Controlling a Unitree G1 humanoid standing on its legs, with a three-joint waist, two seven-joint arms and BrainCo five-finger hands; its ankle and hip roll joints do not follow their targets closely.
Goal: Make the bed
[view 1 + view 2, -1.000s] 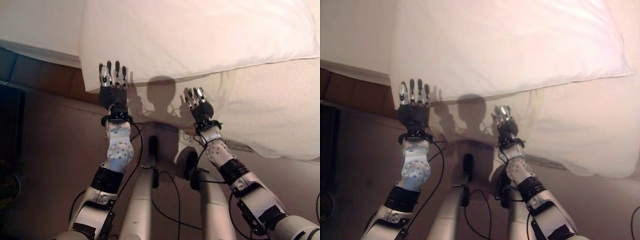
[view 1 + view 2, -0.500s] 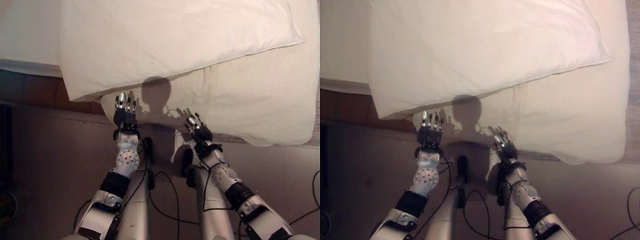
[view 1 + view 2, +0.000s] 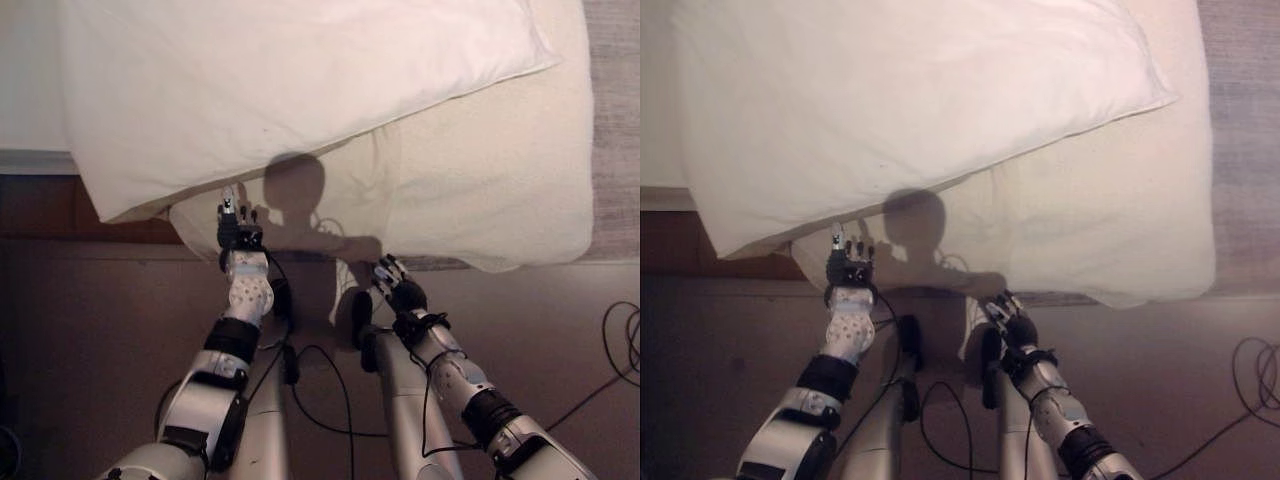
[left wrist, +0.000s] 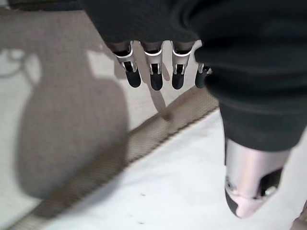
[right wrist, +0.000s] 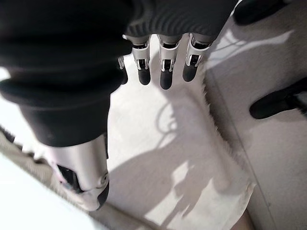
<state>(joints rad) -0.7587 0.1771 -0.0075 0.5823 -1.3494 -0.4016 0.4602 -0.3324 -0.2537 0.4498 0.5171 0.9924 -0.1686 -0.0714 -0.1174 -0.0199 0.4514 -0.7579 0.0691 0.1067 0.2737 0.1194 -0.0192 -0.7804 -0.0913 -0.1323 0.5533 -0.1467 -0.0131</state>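
At far left lies the smooth white bed sheet (image 3: 30,90). Over its edge hangs the big cream-white plump pillow (image 3: 280,80), overlapping a white fuzzy-textured blanket (image 3: 480,190) that droops off the bedside toward the dark floor (image 3: 90,330). Our left hand (image 3: 236,225) hovers by the blanket's hanging edge under the pillow's corner, fingers straight and released, grasping nothing. Our right hand (image 3: 398,290) sits lower, just below the blanket's hem, fingers loosely spread, empty too. We judge that pulling the blanket from here could drag the overlapping pillow off the bed.
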